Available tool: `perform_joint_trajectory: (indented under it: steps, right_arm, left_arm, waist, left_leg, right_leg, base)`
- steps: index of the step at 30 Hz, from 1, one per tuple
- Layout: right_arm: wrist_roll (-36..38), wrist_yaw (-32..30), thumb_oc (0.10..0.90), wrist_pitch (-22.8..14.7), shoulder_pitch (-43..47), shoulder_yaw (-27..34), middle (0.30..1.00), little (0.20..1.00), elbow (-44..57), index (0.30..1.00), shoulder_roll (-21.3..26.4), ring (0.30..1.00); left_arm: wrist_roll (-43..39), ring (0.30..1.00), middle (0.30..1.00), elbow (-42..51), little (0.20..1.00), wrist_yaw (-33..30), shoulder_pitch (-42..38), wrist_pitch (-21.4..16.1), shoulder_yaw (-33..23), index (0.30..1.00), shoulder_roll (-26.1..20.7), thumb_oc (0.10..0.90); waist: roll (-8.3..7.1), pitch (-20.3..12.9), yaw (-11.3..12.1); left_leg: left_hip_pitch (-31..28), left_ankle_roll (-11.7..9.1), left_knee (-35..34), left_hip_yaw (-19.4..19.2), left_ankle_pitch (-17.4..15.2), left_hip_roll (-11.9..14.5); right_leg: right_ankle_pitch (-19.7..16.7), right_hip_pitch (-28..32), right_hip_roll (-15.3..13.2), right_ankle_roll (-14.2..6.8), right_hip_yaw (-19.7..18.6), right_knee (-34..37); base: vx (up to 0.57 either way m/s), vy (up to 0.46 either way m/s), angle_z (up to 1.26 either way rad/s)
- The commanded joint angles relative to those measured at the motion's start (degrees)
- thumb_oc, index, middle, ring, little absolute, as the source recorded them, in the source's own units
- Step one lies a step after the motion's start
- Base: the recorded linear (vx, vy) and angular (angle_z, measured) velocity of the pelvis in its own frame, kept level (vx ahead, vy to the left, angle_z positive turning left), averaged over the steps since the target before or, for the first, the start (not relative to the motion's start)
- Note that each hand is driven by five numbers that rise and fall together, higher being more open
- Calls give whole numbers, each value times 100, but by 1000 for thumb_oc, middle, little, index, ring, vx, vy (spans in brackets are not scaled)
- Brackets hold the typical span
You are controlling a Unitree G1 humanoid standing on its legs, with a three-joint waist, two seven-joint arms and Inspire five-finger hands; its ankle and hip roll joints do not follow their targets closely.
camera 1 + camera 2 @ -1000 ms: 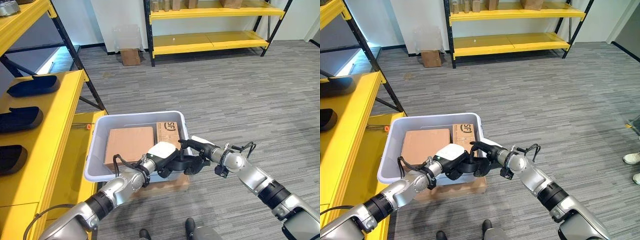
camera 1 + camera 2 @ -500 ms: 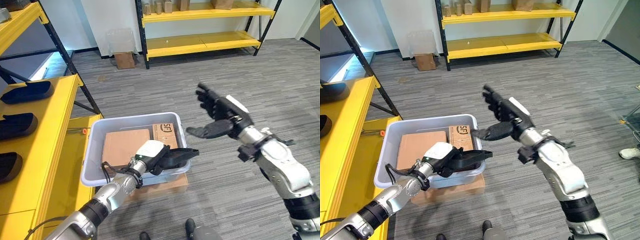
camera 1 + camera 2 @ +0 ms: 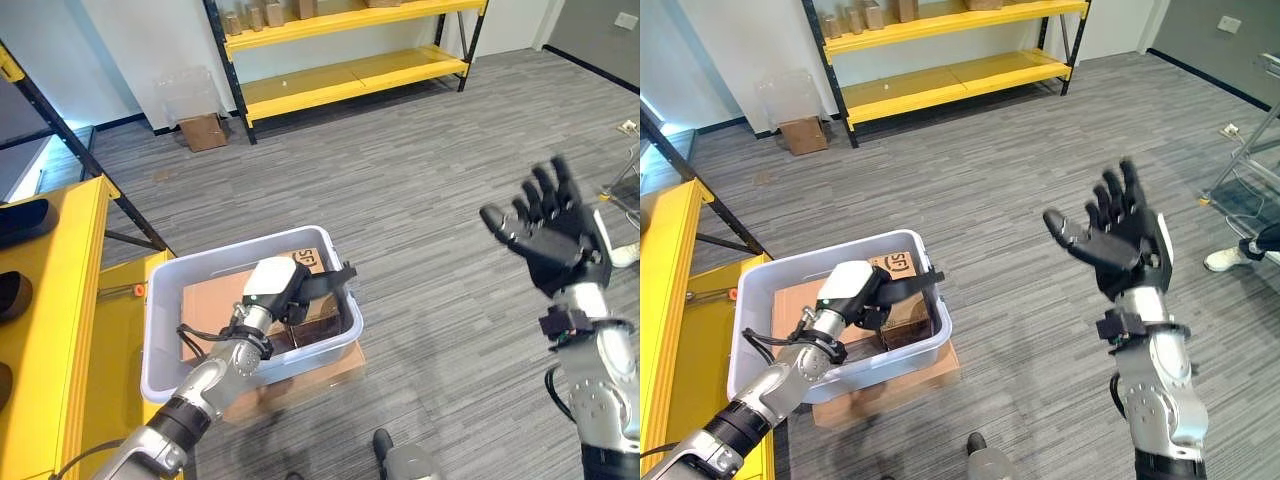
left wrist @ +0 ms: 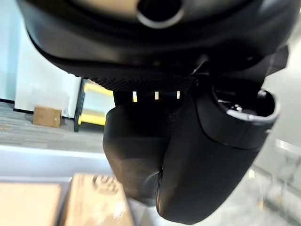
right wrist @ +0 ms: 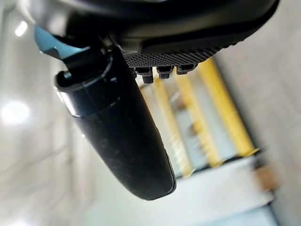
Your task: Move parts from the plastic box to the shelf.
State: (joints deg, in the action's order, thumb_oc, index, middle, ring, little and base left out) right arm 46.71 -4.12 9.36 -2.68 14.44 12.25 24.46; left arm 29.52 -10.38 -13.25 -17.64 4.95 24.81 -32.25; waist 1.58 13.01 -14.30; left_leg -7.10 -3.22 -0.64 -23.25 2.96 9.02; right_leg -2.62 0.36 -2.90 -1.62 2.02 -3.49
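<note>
The grey plastic box [image 3: 152, 345] stands on the floor on a flat cardboard piece [image 3: 325, 370]. Inside lie a large brown carton [image 3: 208, 298] and a small printed carton [image 3: 313, 262]. My left hand [image 3: 298, 292], its thumb under a white cover, reaches into the box with straight fingers lying over the small carton [image 4: 91, 202]; it is closed. My right hand [image 3: 1122, 248] is raised high at the right, well away from the box, palm up, fingers spread wide and empty.
A yellow shelf [image 3: 55, 340] runs along the left with dark parts [image 3: 24, 210] on it. A second yellow rack [image 3: 345, 78] stands at the far wall, with a small carton [image 3: 204, 131] beside it. A person's shoe [image 3: 1221, 260] shows at the right edge.
My right hand has left the box's front rim and swung up and to the right, fingers spread. My left hand has moved further into the box. The camera has shifted.
</note>
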Motion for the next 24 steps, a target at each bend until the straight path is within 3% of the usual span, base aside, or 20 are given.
perform_joint_trajectory:
  steps: [1, 6, 9, 12, 13, 15, 16, 19, 23, 24]
  right_arm:
    - [-350, 158, 900, -326, 305, -267, 1000, 1000, 340, 1000, 170, 1000]
    - [-900, -297, 900, -675, 299, -875, 1000, 1000, -427, 1000, 161, 1000]
    - [-1274, -419, 900, -758, 484, -1245, 1000, 1000, -692, 1000, 153, 1000]
    - [-1319, -581, 900, -700, 466, -1406, 1000, 1000, -683, 1000, 110, 1000]
    - [-1281, -637, 900, -650, 393, -1480, 1000, 1000, -664, 1000, 81, 1000]
    - [-1263, -762, 900, -715, 419, -1630, 1000, 1000, -691, 1000, 45, 1000]
    - [-1258, -827, 900, -816, 545, -1739, 1000, 1000, -810, 1000, 38, 1000]
    - [-1328, -1028, 900, -937, 717, -1854, 1000, 1000, -935, 1000, 35, 1000]
    - [-1360, -1290, 900, -988, 804, -1965, 1000, 1000, -964, 1000, -28, 1000]
    - [-1413, -1250, 900, -1048, 815, -2007, 1000, 1000, -1044, 1000, -82, 1000]
  left_arm:
    - [-169, 300, 300, 793, 300, -834, -591, -283, -912, 300, -199, 400]
    - [-234, 300, 300, 1780, 300, -836, -244, -597, -1323, 300, -318, 400]
    - [-311, 300, 300, 2231, 300, -872, -21, -866, -1514, 300, -375, 400]
    - [-360, 300, 300, 2498, 300, -720, 139, -1203, -1636, 300, -331, 400]
    - [-403, 300, 300, 2626, 300, -584, 179, -1431, -1651, 300, -286, 400]
    - [-350, 300, 300, 2802, 300, -558, 182, -1564, -1577, 300, -245, 400]
    - [-278, 300, 300, 2938, 300, -552, 168, -1649, -1508, 300, -202, 400]
    - [-246, 300, 300, 3067, 300, -535, 114, -1789, -1415, 300, -134, 400]
    - [-297, 300, 300, 3274, 300, -431, -151, -1899, -1259, 300, -90, 400]
    - [-199, 300, 300, 3351, 300, -445, -340, -1838, -1135, 300, -26, 400]
  waist:
    - [63, -361, 85]
    - [113, -235, 320]
    - [149, -171, 494]
    - [163, -141, 520]
    - [128, -155, 478]
    - [65, -185, 497]
    - [26, -191, 560]
    - [-12, -217, 622]
    - [9, -365, 564]
    - [32, -460, 552]
  left_leg:
    - [577, -264, 100, 825, 17, 700]
    - [806, -358, -47, 1240, 294, 823]
    - [867, -349, -241, 1282, 304, 848]
    - [992, -380, -289, 878, 440, 934]
    - [1030, -416, -190, 456, 540, 983]
    - [979, -468, 181, 288, 463, 922]
    - [999, -384, 697, 317, 231, 830]
    - [1014, -328, 1354, 383, -28, 723]
    - [549, -347, 2093, 173, -221, 605]
    - [387, -298, 2112, 245, -369, 432]
  right_leg:
    - [1300, 196, -290, -49, 242, -1027]
    - [1700, 8, -137, 206, 469, -1605]
    - [1882, -122, -73, 324, 668, -1893]
    - [1901, -119, -105, 355, 979, -1891]
    - [1836, -31, -197, 327, 1289, -1706]
    - [1766, 32, -283, 284, 1454, -1466]
    - [1634, 18, -339, 297, 1519, -1267]
    - [1508, -35, -430, 295, 1556, -1146]
    - [1290, -62, -416, 287, 1698, -862]
    - [1168, -85, -374, 237, 1695, -746]
  base:
    - [-166, -181, 1]
    - [-123, -151, 30]
    - [-97, -115, 36]
    - [-125, -89, 45]
    - [-88, -91, 118]
    - [-181, -91, 128]
    - [-271, -54, 76]
    - [-164, 18, 53]
    - [-110, 98, 35]
    - [-93, 183, 60]
